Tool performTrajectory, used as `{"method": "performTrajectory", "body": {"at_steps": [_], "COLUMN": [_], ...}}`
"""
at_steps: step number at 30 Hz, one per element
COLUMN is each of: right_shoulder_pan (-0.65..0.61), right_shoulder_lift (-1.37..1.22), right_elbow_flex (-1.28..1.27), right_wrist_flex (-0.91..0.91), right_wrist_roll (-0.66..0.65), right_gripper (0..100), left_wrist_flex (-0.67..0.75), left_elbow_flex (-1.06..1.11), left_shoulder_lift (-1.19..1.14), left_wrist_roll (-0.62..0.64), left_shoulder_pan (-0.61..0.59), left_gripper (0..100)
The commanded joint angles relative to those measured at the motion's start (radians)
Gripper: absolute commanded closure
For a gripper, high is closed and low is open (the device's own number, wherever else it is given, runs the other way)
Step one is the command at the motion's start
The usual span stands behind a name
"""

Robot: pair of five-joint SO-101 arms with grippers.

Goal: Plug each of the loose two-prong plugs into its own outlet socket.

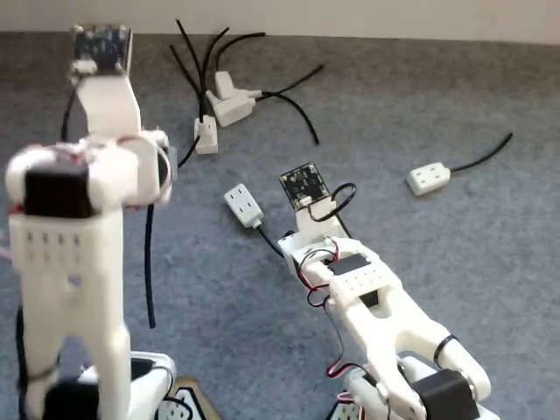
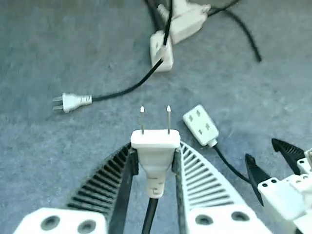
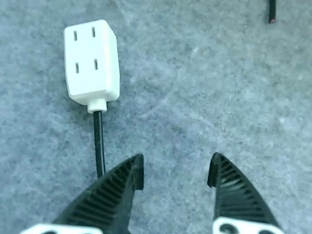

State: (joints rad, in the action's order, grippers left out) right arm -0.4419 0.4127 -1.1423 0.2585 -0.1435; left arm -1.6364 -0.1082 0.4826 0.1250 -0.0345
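Pinching two-prong plug (image 2: 155, 141) in left gripper (image 2: 155, 149), right gripper (image 3: 176, 165) splayed near outlet socket (image 3: 91, 61)

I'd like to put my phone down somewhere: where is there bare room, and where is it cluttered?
Bare grey mat lies between the right arm and the lone socket block, and beyond that block. Crowded: the cord tangle with sockets at the far middle.

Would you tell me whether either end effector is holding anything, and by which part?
The left end effector grips a two-prong plug by the sides of its body, prongs free. The right end effector is open, holding nothing.
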Motion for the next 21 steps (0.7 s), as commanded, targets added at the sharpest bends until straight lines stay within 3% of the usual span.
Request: {"method": "performTrajectory", "body": {"at_steps": [1,13,21], "right_shoulder_pan": [-0.004,0.084,0.090], "right_shoulder_lift": [0.039,0.042,0.228], "right_elbow_flex": [0.002,0.044,0.194], "right_wrist_flex": [-0.021,-0.016,0.237], "right_wrist_roll": [0.003,0.008,0.009], "right_gripper": [77.7,77.8,77.9], "left_wrist_flex": [0.270,1.069,1.478], "left_elbow_flex": [0.343,1.228,1.649], "left_shoulder_lift": [0.288,0.909,1.302], "left_wrist_roll": [-0.006,0.002,-0.003], "left_shoulder_pan": [0.022,0.051,0.105], "left_gripper": [99,99,99]}}
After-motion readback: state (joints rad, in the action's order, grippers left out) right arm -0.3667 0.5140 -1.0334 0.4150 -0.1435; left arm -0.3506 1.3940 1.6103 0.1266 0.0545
